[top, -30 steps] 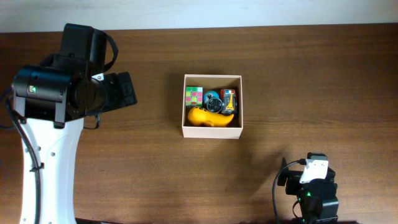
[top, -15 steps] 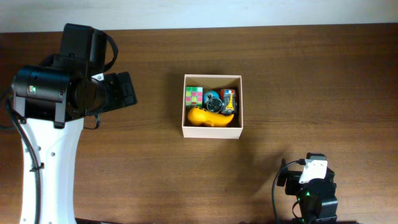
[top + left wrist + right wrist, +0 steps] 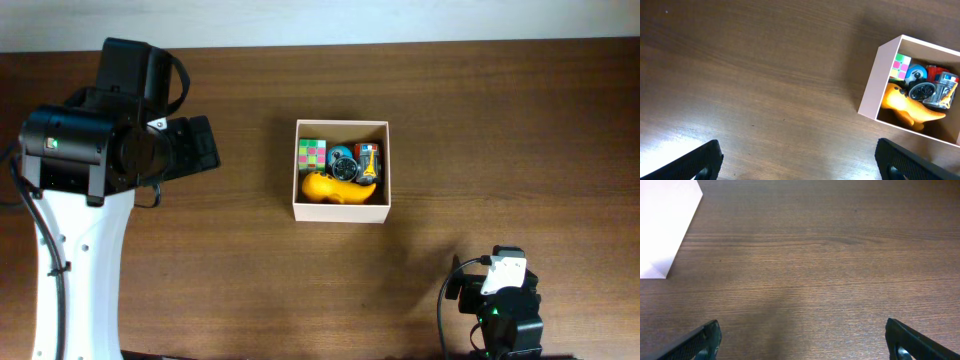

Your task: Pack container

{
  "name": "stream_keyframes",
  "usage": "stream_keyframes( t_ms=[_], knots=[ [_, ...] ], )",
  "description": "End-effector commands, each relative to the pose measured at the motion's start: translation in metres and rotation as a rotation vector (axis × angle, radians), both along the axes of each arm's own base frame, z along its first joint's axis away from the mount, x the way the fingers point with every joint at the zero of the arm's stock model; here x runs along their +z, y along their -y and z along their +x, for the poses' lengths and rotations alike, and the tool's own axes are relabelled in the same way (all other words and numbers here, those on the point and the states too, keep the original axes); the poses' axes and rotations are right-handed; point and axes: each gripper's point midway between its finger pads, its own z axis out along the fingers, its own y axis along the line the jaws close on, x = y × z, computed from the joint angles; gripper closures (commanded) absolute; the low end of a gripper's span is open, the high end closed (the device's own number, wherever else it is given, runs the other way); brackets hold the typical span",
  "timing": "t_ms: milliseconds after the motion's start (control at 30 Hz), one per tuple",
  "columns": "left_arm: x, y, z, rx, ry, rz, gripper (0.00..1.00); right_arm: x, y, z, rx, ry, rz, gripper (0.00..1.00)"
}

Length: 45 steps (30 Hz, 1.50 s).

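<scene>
White-walled square cardboard container (image 3: 340,214) sits mid dark wood-grain counter (image 3: 500,120) overhead, holding a smooth yellow plastic toy (image 3: 335,189) and a chequered cube (image 3: 312,154); packing judged complete, withdrawal next. Left wrist: left hand (image 3: 799,162) spread wide, empty. Right wrist: right hand (image 3: 805,342) likewise agape, empty.

The container (image 3: 341,214) is white, the toy (image 3: 335,189) yellow, the cube (image 3: 312,154) pink-green chequered, the table (image 3: 500,130) brown-grained.
</scene>
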Motion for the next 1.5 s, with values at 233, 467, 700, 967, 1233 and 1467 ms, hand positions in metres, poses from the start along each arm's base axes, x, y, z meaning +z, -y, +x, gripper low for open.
stream_keyframes(
  t_ms=[233,467,700,967,1233,1467],
  knots=[
    [0.047,-0.039,0.003,0.094,0.341,0.095,0.01,-0.002,0.001,0.000,-0.001,0.004,-0.003,0.01],
    [0.031,-0.030,-0.007,-0.116,0.607,0.160,0.01,-0.002,0.001,0.000,-0.001,0.004,-0.003,0.01],
    [-0.016,-0.044,-0.044,-0.160,0.714,0.268,0.01,-0.002,0.001,0.000,-0.001,0.004,-0.003,0.01],
    [-0.089,-0.063,-0.080,-0.111,0.682,0.310,0.01,-0.002,0.001,0.000,-0.001,0.004,-0.003,0.01],
    [-0.170,-0.048,-0.081,-0.182,0.639,0.242,0.01,-0.002,0.001,0.000,-0.001,0.004,-0.003,0.01],
    [-0.209,-0.039,-0.081,-0.221,0.661,0.205,0.01,-0.002,0.001,0.000,-0.001,0.004,-0.003,0.01]
  ],
)
